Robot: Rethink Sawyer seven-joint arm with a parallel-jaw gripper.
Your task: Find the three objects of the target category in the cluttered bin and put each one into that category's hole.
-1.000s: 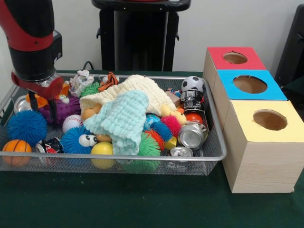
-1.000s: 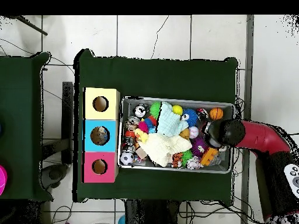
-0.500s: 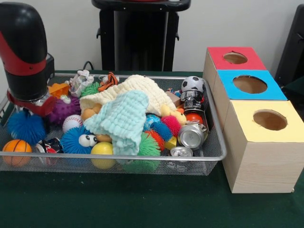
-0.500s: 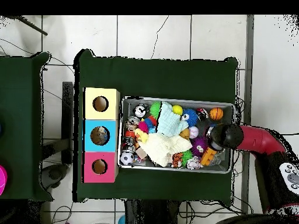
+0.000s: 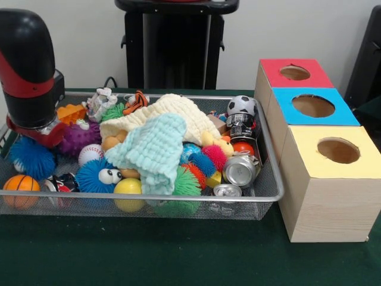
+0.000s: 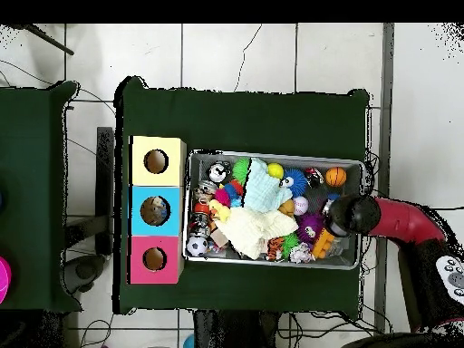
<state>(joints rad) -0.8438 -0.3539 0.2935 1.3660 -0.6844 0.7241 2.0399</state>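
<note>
I cannot tell my gripper's state. The blue spiky ball (image 5: 33,158) sits directly below it, probably soft and light; I would pinch its body, not spikes.

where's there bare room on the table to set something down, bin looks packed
The mesh bin is crowded edge to edge with balls, cans and cloths. Bare green tabletop runs along the front of the bin and the yellow box. In the overhead view a wide green strip lies bare beside the bin's long side.
</note>
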